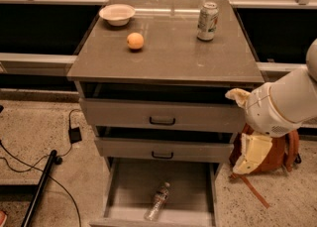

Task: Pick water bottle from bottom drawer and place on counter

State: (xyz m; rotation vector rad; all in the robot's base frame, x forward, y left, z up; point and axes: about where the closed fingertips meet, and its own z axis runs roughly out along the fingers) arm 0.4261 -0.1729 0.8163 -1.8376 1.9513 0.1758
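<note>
The water bottle (157, 201) lies in the open bottom drawer (190, 184). The tool (253, 152) hangs right of the cabinet; it is spread wide. Best to lower it over the bottle and grasp across the body.

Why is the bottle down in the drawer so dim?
Camera view: warm light seems to hit the counter from above; the two upper drawers overhang and partly shade the bottom drawer, dimming the water bottle. The gripper, right of those drawers, looks pale and lit.
</note>
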